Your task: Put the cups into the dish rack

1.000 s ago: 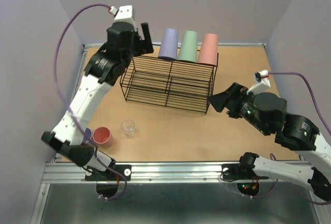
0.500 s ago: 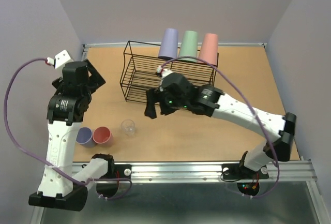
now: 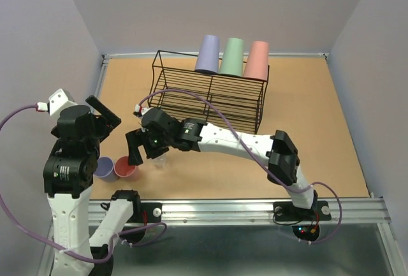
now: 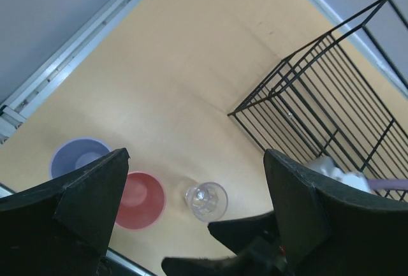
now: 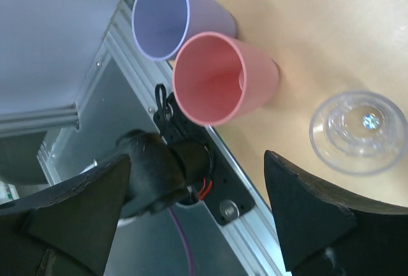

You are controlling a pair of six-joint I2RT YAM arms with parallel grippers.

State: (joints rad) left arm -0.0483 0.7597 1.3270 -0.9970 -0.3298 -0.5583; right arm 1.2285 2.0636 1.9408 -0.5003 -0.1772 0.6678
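The black wire dish rack (image 3: 210, 97) stands at the table's back centre; it also shows in the left wrist view (image 4: 331, 91). A lavender cup (image 3: 207, 54), a green cup (image 3: 233, 57) and a pink cup (image 3: 257, 60) stand in a row on its far top edge. At the front left stand a lavender cup (image 3: 102, 168), a pink cup (image 3: 126, 167) and the small clear cup (image 3: 160, 159). My right gripper (image 3: 136, 150) is open and empty, above the pink cup (image 5: 217, 81) and clear cup (image 5: 358, 130). My left gripper (image 3: 102, 118) is open and empty, high above them (image 4: 196, 156).
The table's near metal rail (image 3: 217, 211) runs just in front of the front cups. The purple side wall (image 3: 38, 72) is close on the left. The right arm stretches across the table in front of the rack. The left arm's base (image 5: 153, 174) sits by the rail.
The right arm swung from the right side across to the front-left cups. The left arm pulled back from the rack to the near left and came down a little.
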